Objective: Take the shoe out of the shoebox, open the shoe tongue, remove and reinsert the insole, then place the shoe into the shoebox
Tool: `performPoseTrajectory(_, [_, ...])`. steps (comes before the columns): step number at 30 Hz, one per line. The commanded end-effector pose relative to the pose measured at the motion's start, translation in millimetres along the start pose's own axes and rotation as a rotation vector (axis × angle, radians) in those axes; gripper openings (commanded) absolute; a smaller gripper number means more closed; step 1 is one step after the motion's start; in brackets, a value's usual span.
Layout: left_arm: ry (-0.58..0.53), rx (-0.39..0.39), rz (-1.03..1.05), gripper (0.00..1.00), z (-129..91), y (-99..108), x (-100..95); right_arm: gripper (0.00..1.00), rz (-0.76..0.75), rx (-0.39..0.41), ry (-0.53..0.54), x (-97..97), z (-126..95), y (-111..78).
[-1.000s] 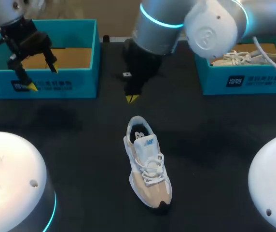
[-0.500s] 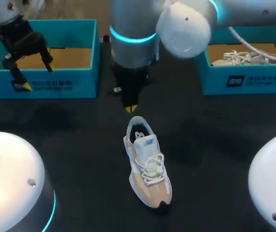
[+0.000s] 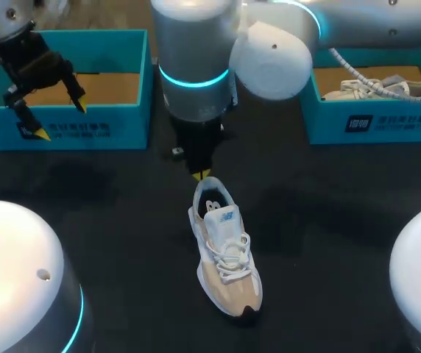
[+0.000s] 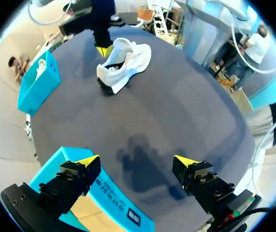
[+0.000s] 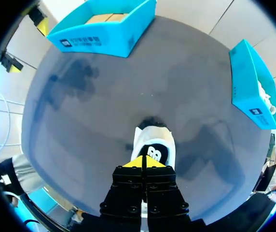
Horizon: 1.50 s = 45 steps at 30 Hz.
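A beige and white shoe (image 3: 226, 254) lies on the dark table, its heel toward the back. My right gripper (image 3: 201, 175) hangs just above the heel opening, fingers shut with nothing between them. In the right wrist view the shut yellow tips (image 5: 144, 162) sit right over the shoe (image 5: 153, 145) and its dark insole. My left gripper (image 3: 57, 120) stands open over the front wall of the left shoebox (image 3: 71, 129), empty. From the left wrist, its spread fingers (image 4: 137, 163) straddle the box edge (image 4: 111, 205), and the shoe (image 4: 125, 62) lies far ahead.
A second blue shoebox (image 3: 376, 121) at the back right holds another white shoe (image 3: 376, 87). The two white arm bases (image 3: 15, 283) fill the front corners of the table.
My right arm has swung left and forward, bringing its shut gripper down from behind the shoe to just over the heel. The left gripper has barely shifted.
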<state>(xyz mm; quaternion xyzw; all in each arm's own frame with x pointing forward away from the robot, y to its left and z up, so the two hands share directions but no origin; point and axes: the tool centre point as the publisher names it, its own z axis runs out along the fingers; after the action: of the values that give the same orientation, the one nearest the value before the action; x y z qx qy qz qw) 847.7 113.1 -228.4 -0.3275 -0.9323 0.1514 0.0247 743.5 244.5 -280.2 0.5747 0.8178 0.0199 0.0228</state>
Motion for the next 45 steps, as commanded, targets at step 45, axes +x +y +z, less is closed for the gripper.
performPoseTrajectory(45, [0.023,0.023,0.012,1.0,-1,11,1.9,0.0,0.185,0.135,-0.244,-24.1,87,-18.6])
